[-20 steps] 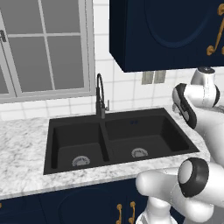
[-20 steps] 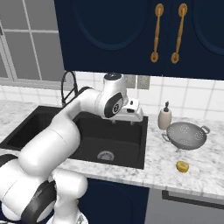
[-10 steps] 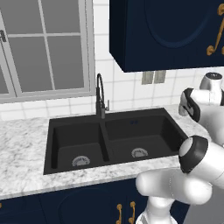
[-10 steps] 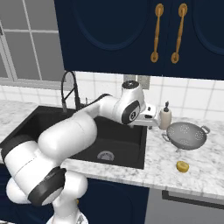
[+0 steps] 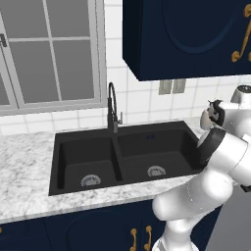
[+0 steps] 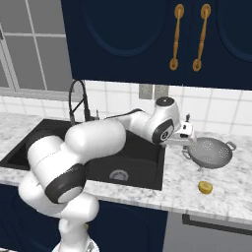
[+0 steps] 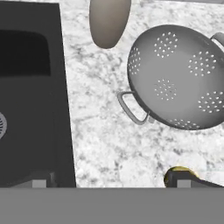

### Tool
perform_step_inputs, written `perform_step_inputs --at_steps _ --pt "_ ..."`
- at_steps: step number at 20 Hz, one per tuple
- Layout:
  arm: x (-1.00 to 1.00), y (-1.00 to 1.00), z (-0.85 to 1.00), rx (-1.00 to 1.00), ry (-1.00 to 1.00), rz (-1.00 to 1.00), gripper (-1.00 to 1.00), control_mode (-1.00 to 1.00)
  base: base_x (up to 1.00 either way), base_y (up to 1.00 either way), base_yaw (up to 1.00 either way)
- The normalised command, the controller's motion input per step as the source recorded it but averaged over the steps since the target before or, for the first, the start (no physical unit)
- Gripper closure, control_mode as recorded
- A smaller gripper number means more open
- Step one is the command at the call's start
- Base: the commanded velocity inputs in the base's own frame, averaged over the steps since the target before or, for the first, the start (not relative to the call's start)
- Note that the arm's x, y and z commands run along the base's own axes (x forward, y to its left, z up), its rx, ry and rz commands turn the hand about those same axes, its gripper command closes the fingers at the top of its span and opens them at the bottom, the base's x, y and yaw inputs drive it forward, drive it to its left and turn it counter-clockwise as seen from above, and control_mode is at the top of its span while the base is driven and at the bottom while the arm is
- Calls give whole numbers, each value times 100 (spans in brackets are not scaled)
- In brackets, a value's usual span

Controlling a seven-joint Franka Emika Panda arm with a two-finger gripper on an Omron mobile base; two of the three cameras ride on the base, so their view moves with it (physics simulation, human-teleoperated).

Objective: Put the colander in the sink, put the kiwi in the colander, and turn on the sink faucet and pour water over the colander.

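The colander (image 7: 179, 78) stands upright on the marble counter right of the sink (image 7: 30, 109), one loop handle (image 7: 131, 109) pointing toward the sink. In the right base view the colander (image 6: 211, 152) lies just right of my gripper (image 6: 191, 141), which hovers above the counter between sink (image 6: 142, 165) and colander. My gripper (image 7: 113, 181) is open with nothing between its widely spread fingertips. The kiwi (image 7: 176, 169) peeks out beside the right fingertip; in the right base view the kiwi (image 6: 205, 187) sits in front of the colander. The sink faucet (image 6: 78, 101) stands behind the basins.
A beige soap dispenser (image 7: 109, 22) stands at the back of the counter between sink and colander. Dark blue wall cabinets (image 6: 147, 39) hang overhead. The faucet (image 5: 112, 108) rises behind the divider of the double sink (image 5: 122, 157). A window (image 5: 49, 49) is at the left.
The arm has swung to the right, from above the right basin to above the counter beside the colander. The gripper has stayed open; colander and kiwi have not moved.
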Motion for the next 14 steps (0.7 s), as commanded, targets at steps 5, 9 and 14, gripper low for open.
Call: perform_step_inputs --at_steps 5,9,14 --pt "25 -40 -26 0 7 0 -100 -100 0 0 0" --pt "35 -34 -23 0 9 0 -100 -100 0 0 0" --pt "28 -23 -26 0 11 4 -100 -100 0 0 0"
